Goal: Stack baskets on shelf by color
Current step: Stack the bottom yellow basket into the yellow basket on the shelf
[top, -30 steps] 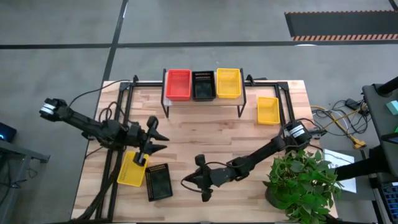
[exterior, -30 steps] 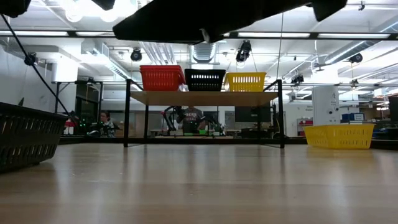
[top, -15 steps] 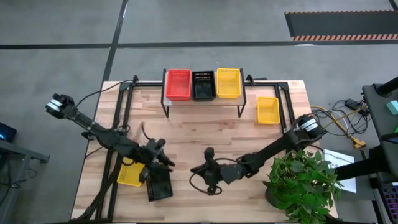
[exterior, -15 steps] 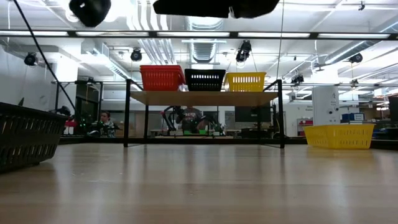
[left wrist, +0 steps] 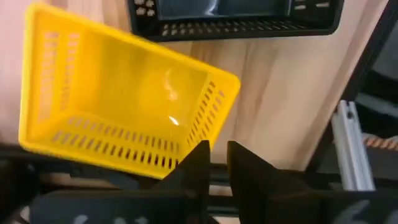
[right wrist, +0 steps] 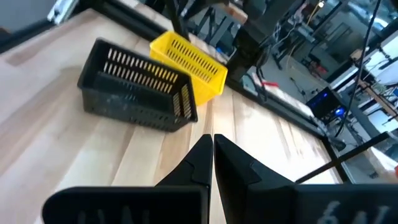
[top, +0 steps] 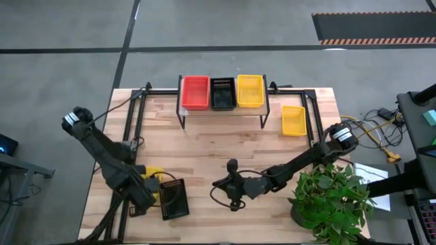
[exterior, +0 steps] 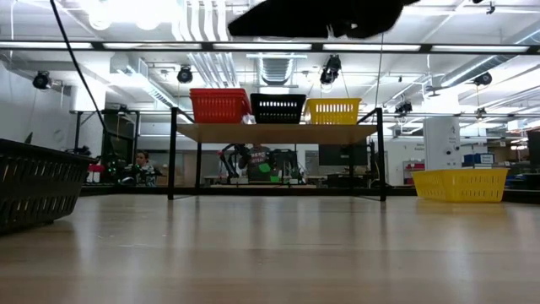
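One yellow basket [top: 151, 178] lies flat near the table's near-left corner, with a black basket [top: 174, 201] just to its right. My left gripper [left wrist: 217, 155] hangs over the yellow basket's [left wrist: 124, 106] corner, its fingers a narrow gap apart with bare wood showing between them. My right gripper [right wrist: 212, 138] is shut and hovers mid-table [top: 218, 184], pointing at the black basket [right wrist: 137, 87]. The shelf [top: 221, 112] at the far edge carries a red [top: 195, 92], a black [top: 223, 93] and a yellow basket [top: 250, 90]. Another yellow basket [top: 293, 120] sits on the table to the shelf's right. My left gripper has one finger [left wrist: 196, 162] overlapping the yellow basket's corner wall [left wrist: 202, 134] in the wrist view. Whether it touches that wall, I cannot tell. No wall shows between the fingers.
A potted plant [top: 334, 197] stands at the near-right corner. Black frame rails [top: 133, 129] run along the table's left and far sides. Open wood lies between the shelf and the grippers. People sit in the room behind the shelf [exterior: 257, 160].
My left arm has swung from the middle-left of the table toward the near-left corner and come down over the yellow basket. My right gripper has drifted a little toward the right and far side. The baskets stay where they were.
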